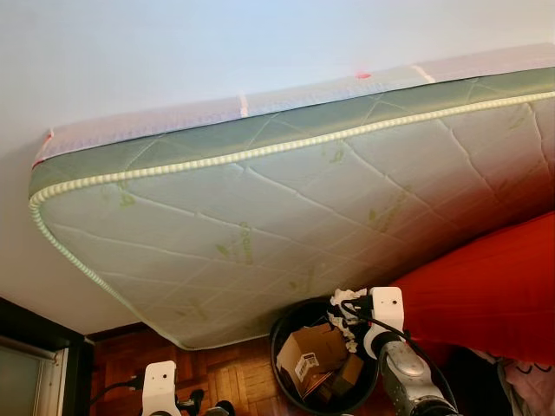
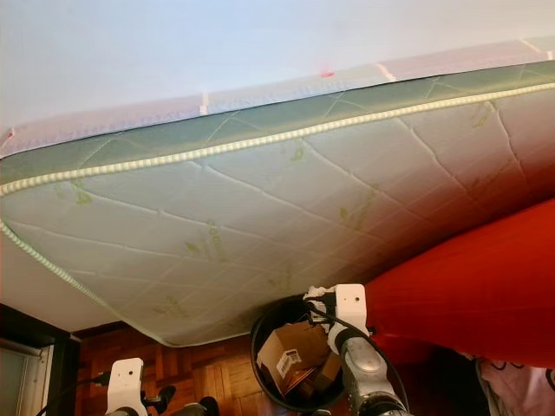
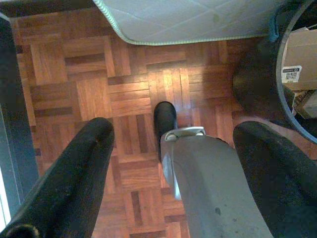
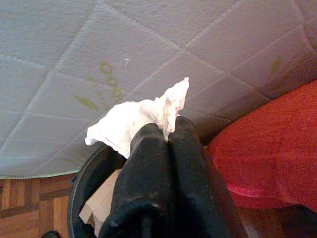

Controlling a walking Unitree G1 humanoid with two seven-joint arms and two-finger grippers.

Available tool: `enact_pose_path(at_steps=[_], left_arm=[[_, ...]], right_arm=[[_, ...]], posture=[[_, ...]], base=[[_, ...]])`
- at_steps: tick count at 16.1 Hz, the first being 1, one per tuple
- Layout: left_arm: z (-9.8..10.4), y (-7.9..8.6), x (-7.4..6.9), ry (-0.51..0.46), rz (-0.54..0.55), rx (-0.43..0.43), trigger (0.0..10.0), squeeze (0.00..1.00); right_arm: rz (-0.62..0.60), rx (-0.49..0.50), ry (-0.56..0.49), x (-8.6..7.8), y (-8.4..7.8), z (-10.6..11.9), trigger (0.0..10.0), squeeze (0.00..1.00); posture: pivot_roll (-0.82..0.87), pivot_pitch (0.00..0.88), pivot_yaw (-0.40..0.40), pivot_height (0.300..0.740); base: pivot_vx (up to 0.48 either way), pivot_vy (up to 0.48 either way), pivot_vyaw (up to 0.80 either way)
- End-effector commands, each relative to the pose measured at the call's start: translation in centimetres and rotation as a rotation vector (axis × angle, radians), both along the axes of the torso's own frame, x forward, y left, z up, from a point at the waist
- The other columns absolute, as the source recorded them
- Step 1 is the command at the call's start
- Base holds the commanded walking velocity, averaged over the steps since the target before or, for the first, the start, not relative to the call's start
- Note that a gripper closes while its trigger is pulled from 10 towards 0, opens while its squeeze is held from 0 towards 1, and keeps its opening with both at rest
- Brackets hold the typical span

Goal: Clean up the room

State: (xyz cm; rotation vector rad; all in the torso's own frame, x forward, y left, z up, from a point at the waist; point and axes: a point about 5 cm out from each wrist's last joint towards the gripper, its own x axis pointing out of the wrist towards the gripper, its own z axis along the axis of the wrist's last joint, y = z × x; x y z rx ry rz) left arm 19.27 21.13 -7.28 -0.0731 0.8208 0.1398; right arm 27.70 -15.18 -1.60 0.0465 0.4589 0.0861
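Note:
A crumpled white tissue is pinched in my right gripper, which is shut on it. The gripper hangs just above the rim of a round black bin on the floor, with the tissue over the bin's right side. Cardboard boxes lie inside the bin. My left gripper is open and empty, low over the parquet floor, with my own grey leg and black foot under it. The bin's edge is off to its side.
A large quilted mattress leans against the white wall right behind the bin. A bulky red fabric mass lies to the right of the bin. A dark frame borders the floor on the left.

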Motion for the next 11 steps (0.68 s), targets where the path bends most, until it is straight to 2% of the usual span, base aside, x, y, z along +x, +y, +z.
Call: enact_pose_path(at_steps=[1,3,9,11], left_arm=[[-0.4,0.23,-0.8,0.032,0.0,0.008,10.0,0.0],[-0.41,0.23,-0.82,0.033,-0.002,0.009,10.0,0.0],[-0.42,0.25,-0.86,0.034,-0.003,0.01,10.0,0.0],[-0.43,0.25,-0.88,0.035,-0.004,0.011,10.0,0.0]], right_arm=[[-0.004,0.002,0.029,-0.57,-0.01,-0.54,10.0,0.0],[-0.001,0.004,0.02,-0.59,0.04,-0.51,10.0,0.0],[-0.003,0.002,0.041,-0.73,0.13,-0.73,10.0,0.0],[-0.001,0.008,0.047,-0.71,0.2,-0.75,10.0,0.0]], posture=[[0.0,0.213,-0.005,0.685],[0.0,0.212,-0.004,0.67],[0.0,0.204,-0.003,0.67],[0.0,0.202,-0.002,0.655]], base=[[0.0,0.0,0.0],[0.0,0.0,0.0],[0.0,0.0,0.0],[0.0,0.0,0.0]])
